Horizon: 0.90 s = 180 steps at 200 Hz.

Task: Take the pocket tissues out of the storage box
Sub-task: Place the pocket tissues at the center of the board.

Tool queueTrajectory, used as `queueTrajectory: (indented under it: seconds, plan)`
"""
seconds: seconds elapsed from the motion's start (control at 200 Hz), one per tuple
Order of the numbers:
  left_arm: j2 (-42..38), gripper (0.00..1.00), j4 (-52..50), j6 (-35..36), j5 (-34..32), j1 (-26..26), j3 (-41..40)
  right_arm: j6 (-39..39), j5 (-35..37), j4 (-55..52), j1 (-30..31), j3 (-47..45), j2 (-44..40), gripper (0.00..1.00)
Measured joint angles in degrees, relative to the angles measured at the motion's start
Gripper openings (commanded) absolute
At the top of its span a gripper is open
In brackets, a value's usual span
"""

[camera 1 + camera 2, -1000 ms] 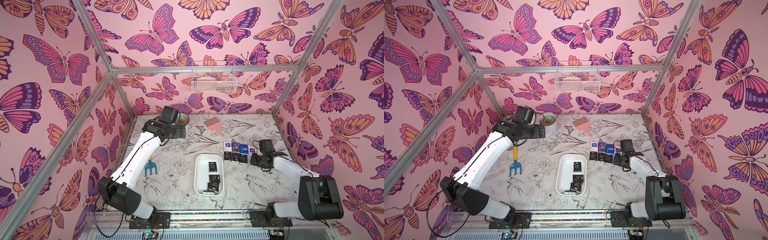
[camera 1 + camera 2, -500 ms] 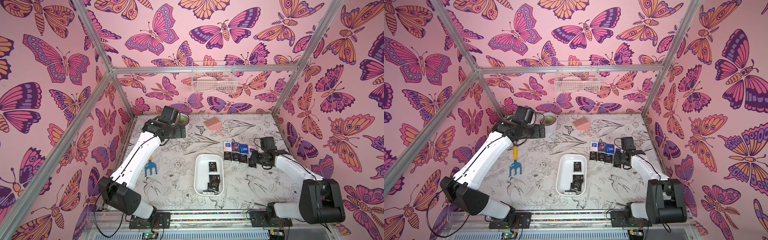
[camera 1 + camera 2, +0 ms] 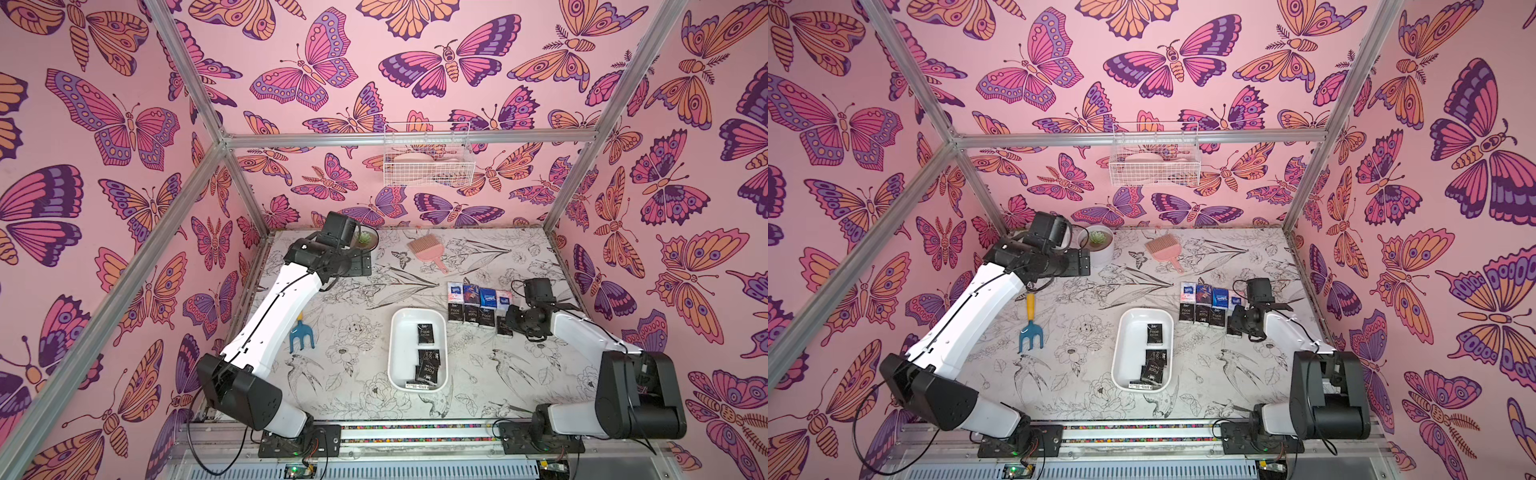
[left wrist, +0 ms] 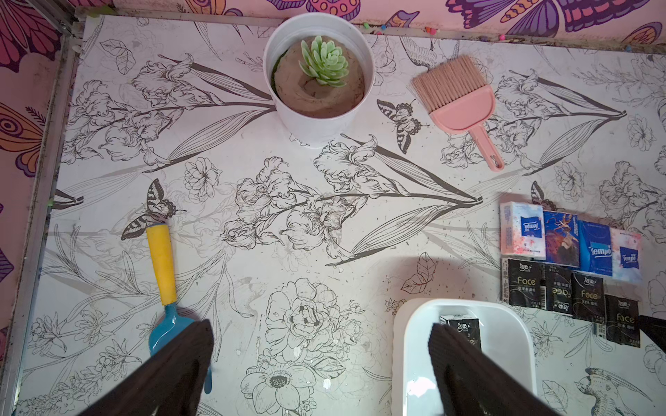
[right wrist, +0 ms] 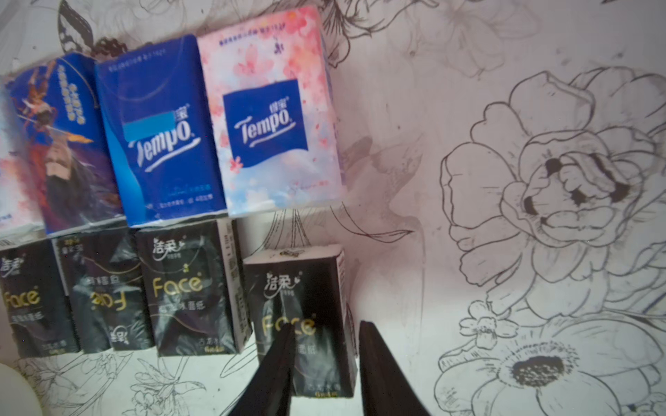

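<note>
The storage box (image 3: 395,353) (image 3: 1121,357) is a shallow white tray at mid-table. Several black pocket tissues (image 3: 429,365) (image 3: 1154,333) lie in it. More pocket tissues (image 3: 478,307) lie in two rows on the table right of the box, coloured ones behind and black ones in front. My right gripper (image 5: 326,327) (image 3: 510,323) hangs low over the black packet (image 5: 302,288) at the row's right end. Its jaws stand narrowly open, one finger over the packet's face and the other beside its edge. Far back left, my left gripper (image 4: 320,335) (image 3: 361,266) is wide open and holds nothing.
A white plant pot (image 3: 365,241) and a pink brush (image 3: 426,251) stand at the back of the table. A blue hand rake with a yellow handle (image 3: 301,336) lies at the left. A white wire basket (image 3: 428,162) hangs on the back wall.
The right gripper's jaws have narrowed over the end packet, and its wrist has shifted slightly. The left arm has not moved.
</note>
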Motion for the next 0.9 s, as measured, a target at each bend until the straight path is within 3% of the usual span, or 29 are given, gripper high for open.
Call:
queueTrajectory:
  seconds: [0.255, 0.901]
  plan:
    - [0.0, 1.0, 0.0, 0.0, -0.02, 0.0, 0.0, -0.02, -1.73, 0.09, 0.0, 2.29, 5.46, 0.3]
    - [0.0, 1.0, -0.02, 0.2, -0.02, 0.04, 0.0, -0.09, -3.19, 0.48, 0.0, 4.83, 8.02, 0.35]
